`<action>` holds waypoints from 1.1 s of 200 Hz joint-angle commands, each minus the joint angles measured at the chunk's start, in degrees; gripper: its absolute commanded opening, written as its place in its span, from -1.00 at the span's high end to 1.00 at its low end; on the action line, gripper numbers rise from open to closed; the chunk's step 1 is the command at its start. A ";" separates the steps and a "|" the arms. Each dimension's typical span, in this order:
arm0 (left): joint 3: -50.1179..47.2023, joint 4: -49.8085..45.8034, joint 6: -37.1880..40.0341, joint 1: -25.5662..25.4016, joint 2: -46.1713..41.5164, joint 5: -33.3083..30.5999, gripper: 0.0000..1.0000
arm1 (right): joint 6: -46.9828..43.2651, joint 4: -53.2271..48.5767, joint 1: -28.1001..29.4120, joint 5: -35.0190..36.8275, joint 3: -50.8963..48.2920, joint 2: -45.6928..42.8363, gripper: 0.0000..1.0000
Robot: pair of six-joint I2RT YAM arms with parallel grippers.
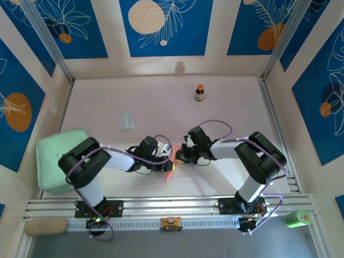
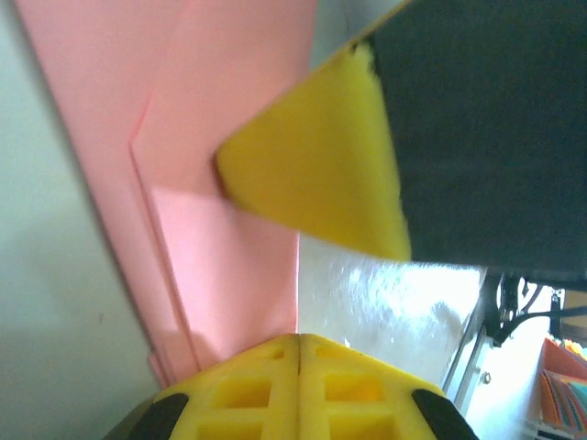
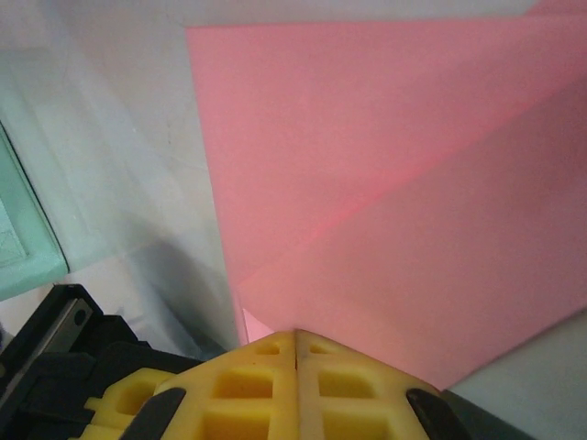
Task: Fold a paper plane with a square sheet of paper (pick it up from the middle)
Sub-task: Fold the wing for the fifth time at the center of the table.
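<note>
The salmon-pink sheet of paper is folded into overlapping layers and narrows to a point toward the near edge. It rests on the table between the two grippers near the table's middle front. My left gripper is shut on it; in the left wrist view the paper runs down into the closed jaws. My right gripper is shut on the paper too, and its yellow fingertips press against the sheet from the other side. In the right wrist view the creased paper spreads out from the closed jaws.
A small brown bottle stands at the back. A pale packet lies left of centre. A mint-green container sits at the left by the left arm. Metal rails line the near edge, with a green object beyond them.
</note>
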 commanded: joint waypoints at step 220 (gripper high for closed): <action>-2.07 -10.91 0.77 -1.05 -0.79 0.94 0.81 | -0.58 -5.99 -1.25 4.15 -0.70 2.26 0.96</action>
